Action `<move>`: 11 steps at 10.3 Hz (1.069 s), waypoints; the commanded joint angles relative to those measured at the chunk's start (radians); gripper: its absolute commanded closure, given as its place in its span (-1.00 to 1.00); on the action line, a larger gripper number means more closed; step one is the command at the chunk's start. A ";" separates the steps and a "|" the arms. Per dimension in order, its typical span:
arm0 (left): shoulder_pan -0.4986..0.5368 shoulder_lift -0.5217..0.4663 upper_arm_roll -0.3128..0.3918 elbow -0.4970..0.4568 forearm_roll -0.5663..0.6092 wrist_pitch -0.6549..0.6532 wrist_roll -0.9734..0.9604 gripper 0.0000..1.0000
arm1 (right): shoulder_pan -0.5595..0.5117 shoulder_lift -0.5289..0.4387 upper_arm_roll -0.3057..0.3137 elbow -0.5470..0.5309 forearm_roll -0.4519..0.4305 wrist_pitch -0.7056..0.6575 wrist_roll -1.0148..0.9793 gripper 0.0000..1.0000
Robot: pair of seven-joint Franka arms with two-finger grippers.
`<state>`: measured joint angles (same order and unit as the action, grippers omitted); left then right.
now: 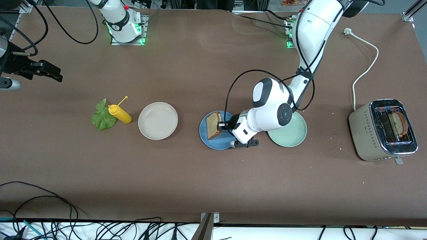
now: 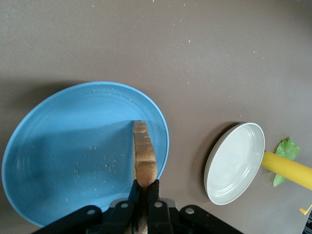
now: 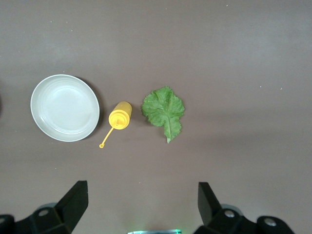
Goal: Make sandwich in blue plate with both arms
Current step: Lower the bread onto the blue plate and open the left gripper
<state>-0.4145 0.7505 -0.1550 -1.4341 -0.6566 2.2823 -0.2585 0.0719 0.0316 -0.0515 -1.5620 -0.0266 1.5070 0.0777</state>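
While pinched between fingers (image 2: 152,192), bread slice (image 2: 144,155)

A robotics lab staged as a kitchen: two white arms bolted on metal base plates (image 1: 127,37) along one edge of a brown-covered table (image 1: 186,186), loose black cables (image 1: 66,220) trailing at the opposite edge, beside a toaster (image 1: 383,130) and plates.

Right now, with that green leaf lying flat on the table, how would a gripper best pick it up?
From straight above, pinching the lettuce leaf across its raised ruffled edge. It lies flat beside the yellow bottle, so no side offers a hold. The open right gripper is up over the table near it.
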 commanded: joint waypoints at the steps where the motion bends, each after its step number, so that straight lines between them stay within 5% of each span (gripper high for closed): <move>1: -0.013 0.030 0.014 0.046 -0.035 0.014 0.004 1.00 | -0.001 -0.002 0.001 0.014 0.004 -0.019 0.007 -1.00; 4: -0.006 0.033 0.028 0.038 -0.032 0.019 0.005 0.87 | -0.001 -0.001 0.001 0.013 -0.003 -0.007 0.004 -1.00; 5: -0.003 0.041 0.053 0.035 -0.034 0.019 0.007 0.27 | 0.002 -0.002 0.002 0.013 -0.003 -0.005 0.016 -1.00; 6: -0.001 0.043 0.057 0.029 -0.032 0.019 0.013 -0.99 | 0.003 -0.002 0.004 0.013 -0.006 -0.004 0.016 -1.00; 11: 0.014 0.036 0.106 -0.009 -0.024 0.014 0.021 -1.00 | -0.001 -0.013 -0.034 0.002 0.004 -0.064 -0.001 -1.00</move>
<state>-0.4019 0.7836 -0.0765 -1.4293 -0.6567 2.2990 -0.2562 0.0715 0.0315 -0.0545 -1.5623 -0.0266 1.4692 0.0786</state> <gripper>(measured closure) 0.194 0.000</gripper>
